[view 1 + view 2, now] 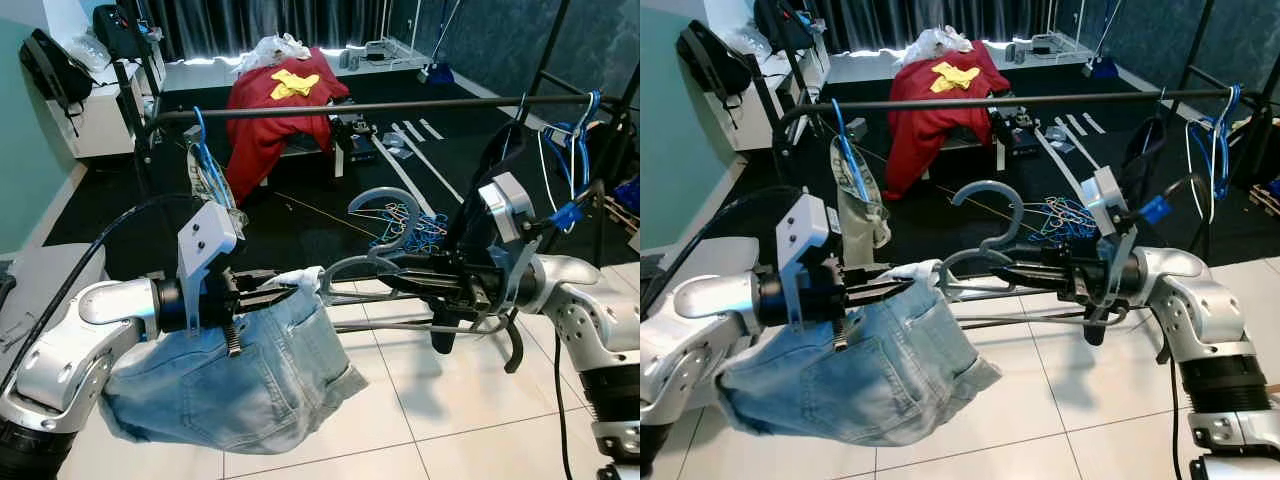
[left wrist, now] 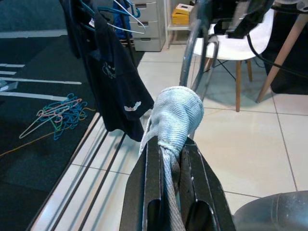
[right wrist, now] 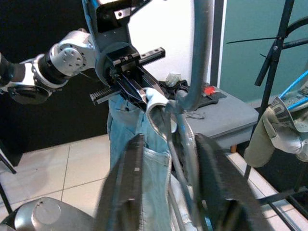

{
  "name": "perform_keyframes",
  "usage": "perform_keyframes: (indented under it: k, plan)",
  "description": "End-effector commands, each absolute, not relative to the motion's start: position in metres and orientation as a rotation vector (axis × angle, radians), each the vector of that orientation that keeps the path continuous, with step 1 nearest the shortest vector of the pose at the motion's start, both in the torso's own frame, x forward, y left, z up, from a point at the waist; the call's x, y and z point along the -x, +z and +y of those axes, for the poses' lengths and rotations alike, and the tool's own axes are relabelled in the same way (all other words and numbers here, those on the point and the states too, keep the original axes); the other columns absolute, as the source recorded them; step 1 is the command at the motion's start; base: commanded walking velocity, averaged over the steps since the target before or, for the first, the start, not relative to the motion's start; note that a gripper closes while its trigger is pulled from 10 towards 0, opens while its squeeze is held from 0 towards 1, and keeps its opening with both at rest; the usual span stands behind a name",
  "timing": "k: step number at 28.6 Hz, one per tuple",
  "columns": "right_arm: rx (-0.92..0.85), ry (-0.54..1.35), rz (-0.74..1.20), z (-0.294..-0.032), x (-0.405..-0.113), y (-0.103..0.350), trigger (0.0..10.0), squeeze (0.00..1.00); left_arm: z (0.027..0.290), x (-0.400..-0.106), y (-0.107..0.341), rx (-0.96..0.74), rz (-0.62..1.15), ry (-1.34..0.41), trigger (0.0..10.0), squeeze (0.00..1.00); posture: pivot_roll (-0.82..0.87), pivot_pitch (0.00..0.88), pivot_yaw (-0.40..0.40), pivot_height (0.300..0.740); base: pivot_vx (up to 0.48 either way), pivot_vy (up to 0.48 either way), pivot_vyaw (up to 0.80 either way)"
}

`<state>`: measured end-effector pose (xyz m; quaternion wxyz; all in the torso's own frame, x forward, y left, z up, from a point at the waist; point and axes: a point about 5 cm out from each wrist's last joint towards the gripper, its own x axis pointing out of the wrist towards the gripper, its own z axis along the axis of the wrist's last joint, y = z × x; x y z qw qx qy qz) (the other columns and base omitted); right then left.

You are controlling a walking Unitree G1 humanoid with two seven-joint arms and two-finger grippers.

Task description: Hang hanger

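A grey plastic hanger (image 1: 385, 208) is held hook-up in front of me, below the black rail (image 1: 400, 105). My right gripper (image 1: 398, 281) is shut on it near its neck; in the right wrist view the hanger (image 3: 197, 57) rises between the fingers (image 3: 132, 187). Light blue denim jeans (image 1: 240, 380) hang from my left gripper (image 1: 285, 291), which is shut on the waistband. A bunched fold of the waistband (image 2: 175, 115) sticks out past the fingertips (image 2: 154, 183). The waistband end touches the hanger's left shoulder.
On the rail hang blue hangers with a pale garment (image 1: 205, 170) at the left, and a dark garment (image 1: 490, 180) with more hangers (image 1: 575, 140) at the right. A heap of coloured hangers (image 1: 420, 228) lies on the dark carpet. A red cloth (image 1: 275, 115) drapes over furniture behind.
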<state>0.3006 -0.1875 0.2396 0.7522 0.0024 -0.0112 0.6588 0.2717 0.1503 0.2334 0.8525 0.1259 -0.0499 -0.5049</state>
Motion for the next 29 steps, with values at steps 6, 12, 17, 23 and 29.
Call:
perform_keyframes:
  k: [6, 12, 17, 23, 29]
  plan:
    - [-0.009, 1.454, -0.105, -0.189, -0.296, 0.258, 10.0, 0.00, 0.169, -0.282, 0.245, -0.234, -0.150, -0.957, 0.0, 0.00, -0.03, 0.039, 0.027, 0.740, 0.000, 0.000, 0.00]
    - [-0.128, 1.273, -0.366, -0.237, -0.294, 0.311, 10.0, 0.00, 0.185, -0.297, 0.253, -0.219, -0.196, -0.792, 0.0, 0.00, -0.03, 0.045, 0.023, 0.740, 0.000, 0.000, 0.00]
    - [-0.213, 0.780, -0.656, -0.304, -0.293, 0.348, 10.0, 0.00, 0.199, -0.304, 0.261, -0.118, -0.260, -0.701, 0.0, 0.00, -0.04, 0.060, 0.033, 0.740, 0.000, 0.000, 0.00]
    - [-0.322, 0.375, -0.677, -0.355, -0.285, 0.314, 10.0, 0.00, 0.204, -0.302, 0.260, -0.071, -0.264, -0.776, 0.0, 0.00, -0.05, 0.066, 0.048, 0.740, 0.000, 0.000, 0.00]
    - [-0.066, 0.547, -0.285, -0.312, -0.288, 0.240, 10.0, 0.00, 0.206, -0.301, 0.266, -0.013, -0.268, -0.852, 0.0, 0.00, -0.05, 0.070, 0.055, 0.740, 0.000, 0.000, 0.00]
